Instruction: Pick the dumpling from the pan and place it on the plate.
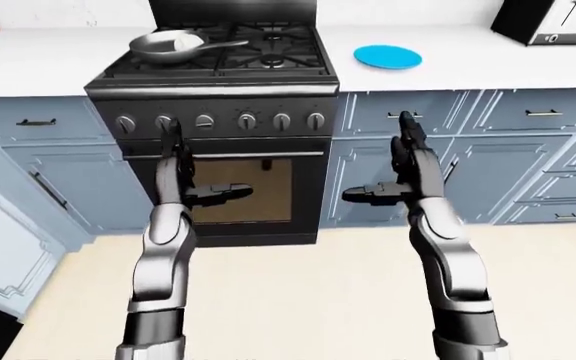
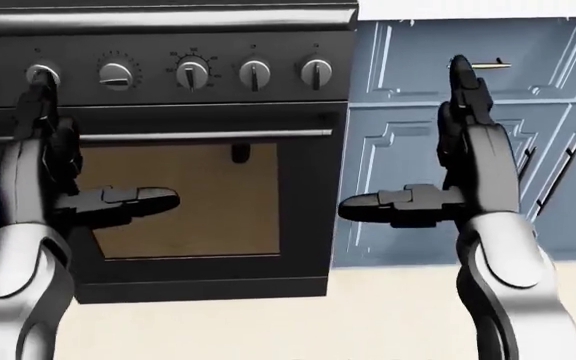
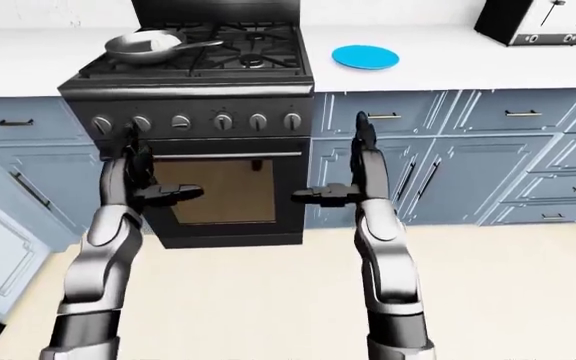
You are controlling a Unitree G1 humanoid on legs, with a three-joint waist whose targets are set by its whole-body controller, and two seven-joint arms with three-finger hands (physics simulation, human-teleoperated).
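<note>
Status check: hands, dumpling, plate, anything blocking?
Left robot hand and right robot hand open, empty, raised before black oven and blue cabinet respectively. White dumpling in grey metal pan. Round blue plate on white counter, bare. Nothing blocking.

Black stove [image 1: 218, 135] with knobs between blue cabinets [image 1: 528, 161]; toaster [image 1: 553, 21] on the white counter [image 1: 448, 71], top right.

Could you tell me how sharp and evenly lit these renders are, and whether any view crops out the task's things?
Left-eye view: sharp, flat lighting, pan and plate visible. Head view: equally sharp, but shows only the oven and cabinets; no glare.
</note>
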